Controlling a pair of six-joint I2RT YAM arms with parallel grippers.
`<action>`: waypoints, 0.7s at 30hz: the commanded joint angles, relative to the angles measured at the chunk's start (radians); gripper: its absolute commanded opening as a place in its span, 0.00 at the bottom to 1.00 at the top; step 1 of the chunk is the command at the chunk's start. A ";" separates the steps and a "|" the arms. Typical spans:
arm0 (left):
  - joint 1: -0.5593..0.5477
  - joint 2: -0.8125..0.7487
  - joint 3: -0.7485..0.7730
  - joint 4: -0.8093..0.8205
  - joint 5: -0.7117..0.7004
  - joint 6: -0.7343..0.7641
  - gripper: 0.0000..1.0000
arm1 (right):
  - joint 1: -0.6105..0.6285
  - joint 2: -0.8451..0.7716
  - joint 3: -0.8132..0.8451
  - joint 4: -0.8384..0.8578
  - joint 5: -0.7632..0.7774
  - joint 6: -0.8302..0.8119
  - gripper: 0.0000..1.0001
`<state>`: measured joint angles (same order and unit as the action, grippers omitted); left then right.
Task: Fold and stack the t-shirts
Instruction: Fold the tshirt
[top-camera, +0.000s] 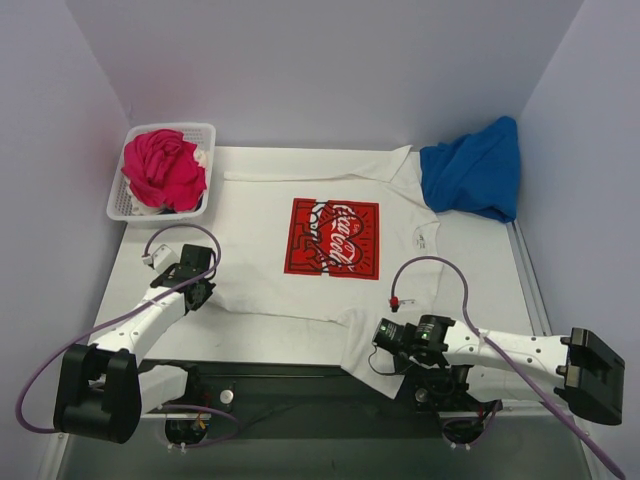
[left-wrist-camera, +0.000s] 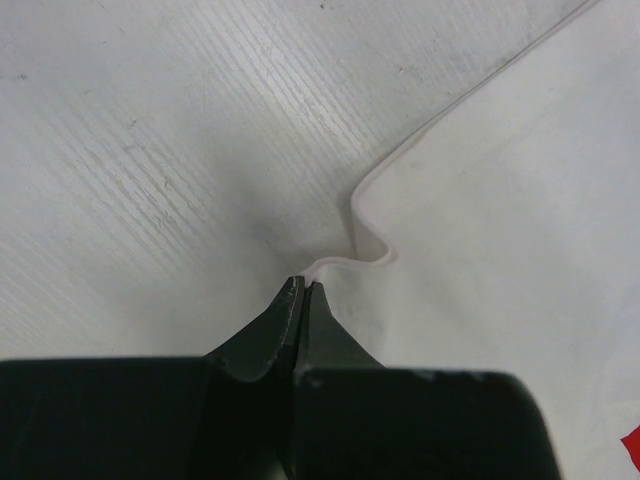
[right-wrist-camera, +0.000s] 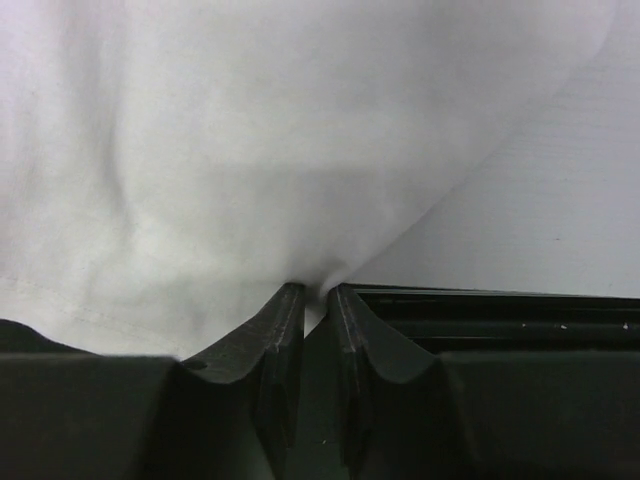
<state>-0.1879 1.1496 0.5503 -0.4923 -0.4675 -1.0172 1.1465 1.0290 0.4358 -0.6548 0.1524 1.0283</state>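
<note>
- Closest to the lens, the right gripper (right-wrist-camera: 315, 290) is pinching a bunch of the white t-shirt (top-camera: 255, 220) at its near hem, where the cloth is hanging over the table (top-camera: 480, 270) edge. Its jaws are sitting nearly together with fabric wedged between them.
- On the other side, the left gripper (left-wrist-camera: 303, 287) is nipping only the very lip of the shirt's left edge, jaws pressed together on a thin curl of hem.
- That shallow bite is looking like the main risk: a pull may be sliding the hem out, leaving one side behind and the fold going crooked.
- Uneven lifting by the two arms is risking a twisted body and a creased red print (top-camera: 333, 238).
- Cloth draping off the near edge is risking a snag on the dark rail (right-wrist-camera: 500, 305) below.
- At the far right the blue t-shirt (top-camera: 475, 170) is lying against the white sleeve, so a wide sweep is risking dragging it along.
- Back left, the pink t-shirt (top-camera: 160, 168) is sitting bunched in the basket (top-camera: 205, 130), well apart from both grippers.
</note>
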 joint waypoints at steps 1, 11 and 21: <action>0.004 0.001 0.034 0.035 0.004 0.011 0.00 | 0.005 -0.023 0.011 -0.012 0.024 0.024 0.16; 0.005 -0.008 0.039 0.029 0.007 0.011 0.00 | 0.005 -0.035 0.033 -0.038 0.051 0.021 0.00; 0.005 -0.091 0.085 -0.038 -0.026 0.008 0.00 | 0.005 -0.116 0.202 -0.245 0.268 0.056 0.00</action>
<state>-0.1879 1.1126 0.5827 -0.5041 -0.4652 -1.0119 1.1469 0.9512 0.5762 -0.7567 0.2707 1.0428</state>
